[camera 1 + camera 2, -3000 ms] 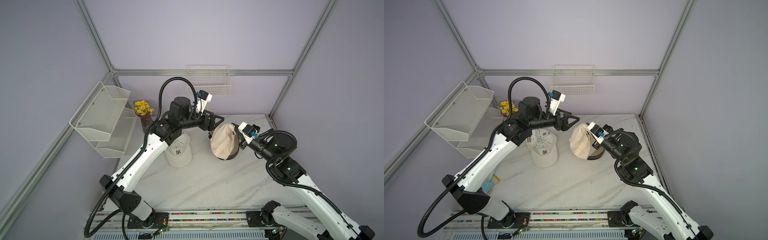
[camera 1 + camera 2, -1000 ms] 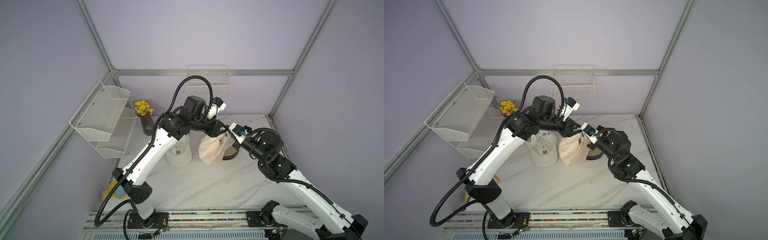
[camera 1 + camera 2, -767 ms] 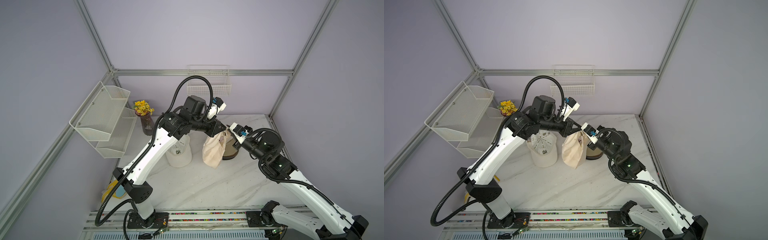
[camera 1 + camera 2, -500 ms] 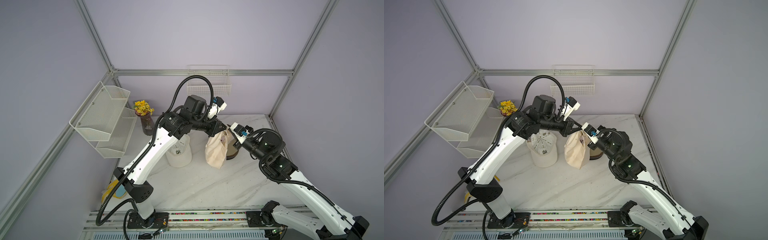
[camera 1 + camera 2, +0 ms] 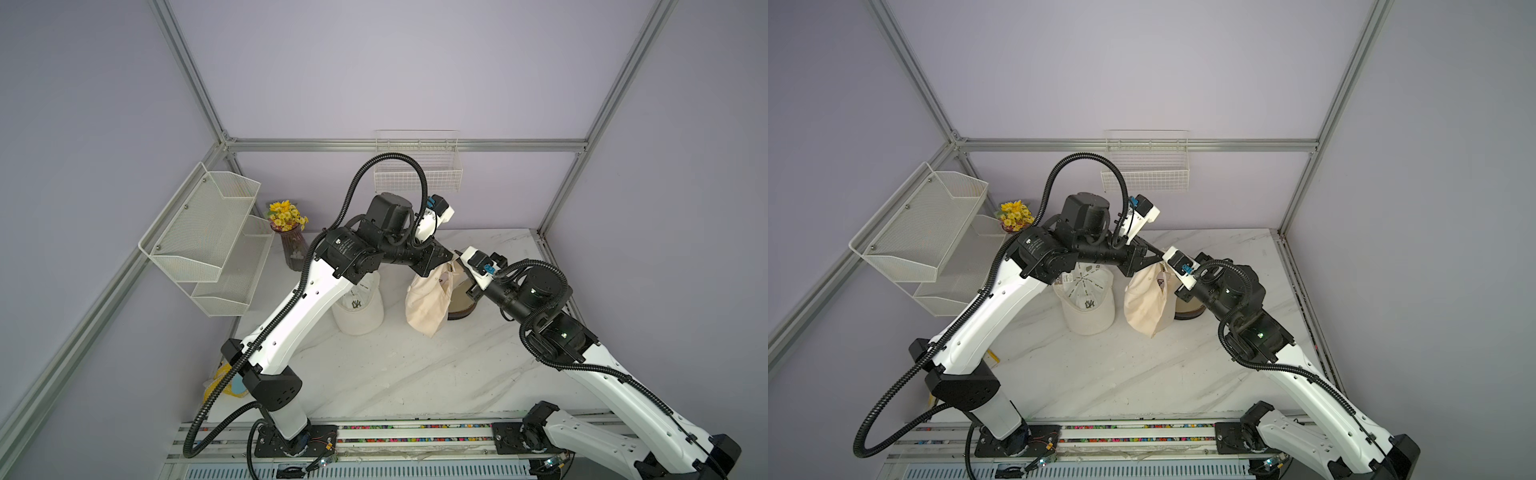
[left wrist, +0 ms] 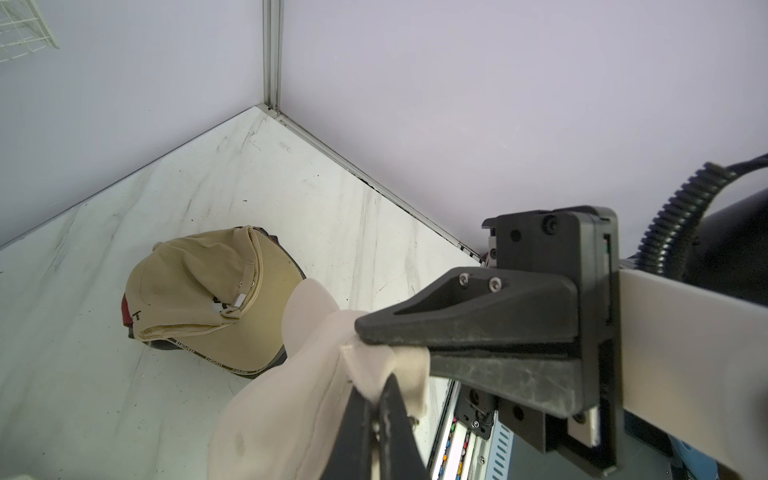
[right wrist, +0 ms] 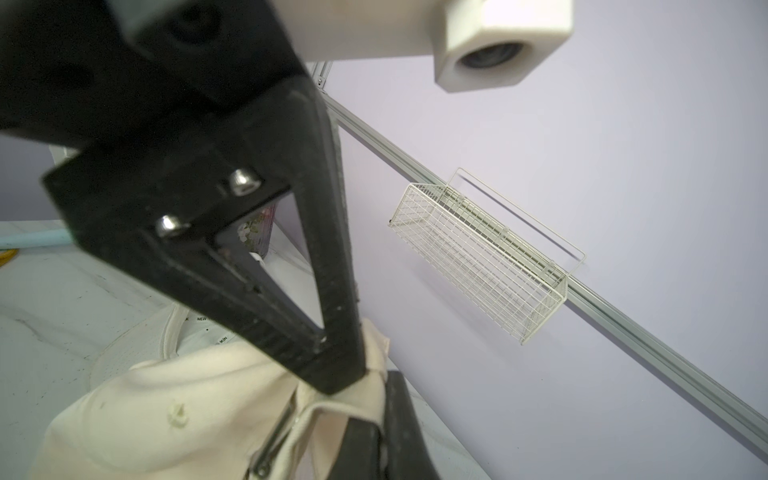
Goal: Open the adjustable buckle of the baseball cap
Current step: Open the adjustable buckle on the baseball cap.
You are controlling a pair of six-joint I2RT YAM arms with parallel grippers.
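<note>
A cream baseball cap [image 5: 428, 301] hangs in the air above the table, held from both sides at its back opening. My left gripper [image 6: 376, 401] is shut on a fold of the cap's back strap. My right gripper [image 7: 380, 417] is shut on the strap just beside it, and its fingers [image 6: 457, 324] cross over the left ones. The metal buckle [image 7: 272, 442] hangs on the strap below the two grips. In both top views the grippers meet at the top of the cap [image 5: 1148, 303], whose crown hangs down.
A white cap with a logo [image 5: 357, 309] lies on the marble table under the left arm. A tan cap with a dark brim [image 6: 199, 299] lies behind the held one. A vase of yellow flowers [image 5: 291, 232], a mesh shelf [image 5: 208, 237] and a wire basket [image 5: 417, 174] stand along the walls.
My left gripper has shut on the cap's strap. The cap has swung from slanting to hanging almost straight down and has shifted slightly left.
</note>
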